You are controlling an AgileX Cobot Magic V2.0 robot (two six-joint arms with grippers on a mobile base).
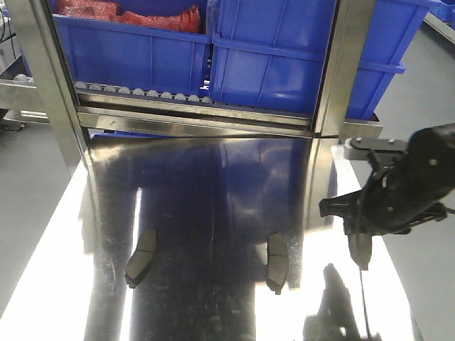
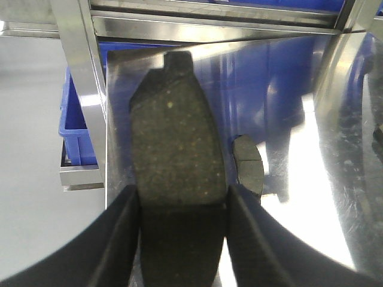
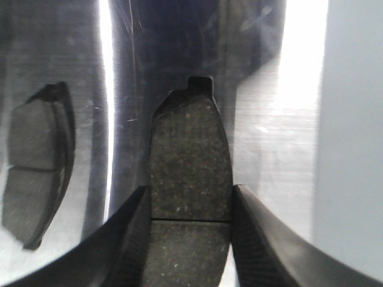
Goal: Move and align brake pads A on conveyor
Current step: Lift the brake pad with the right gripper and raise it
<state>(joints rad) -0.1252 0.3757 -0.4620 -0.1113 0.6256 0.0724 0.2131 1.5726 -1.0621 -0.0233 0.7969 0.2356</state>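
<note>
Brake pads A: first pad point(image 2: 176, 143) is clamped by its near end between the left gripper point(image 2: 182, 197) fingers, over the steel tabletop point(image 2: 335, 179) near its left edge. Second pad point(image 3: 190, 155) is clamped the same way in the right gripper point(image 3: 190, 194), over the tabletop's right side. Left lying pad point(image 1: 141, 257) and right lying pad point(image 1: 276, 263) lie flat on the tabletop, well apart. Behind the tabletop, the roller track point(image 1: 142, 92) carries two blue bins. The left bin point(image 1: 135, 53) holds red material point(image 1: 128, 13); the right bin point(image 1: 277, 64) has its contents hidden. A low blue bin point(image 2: 78, 134) sits below the tabletop's left edge, contents not visible.
</note>
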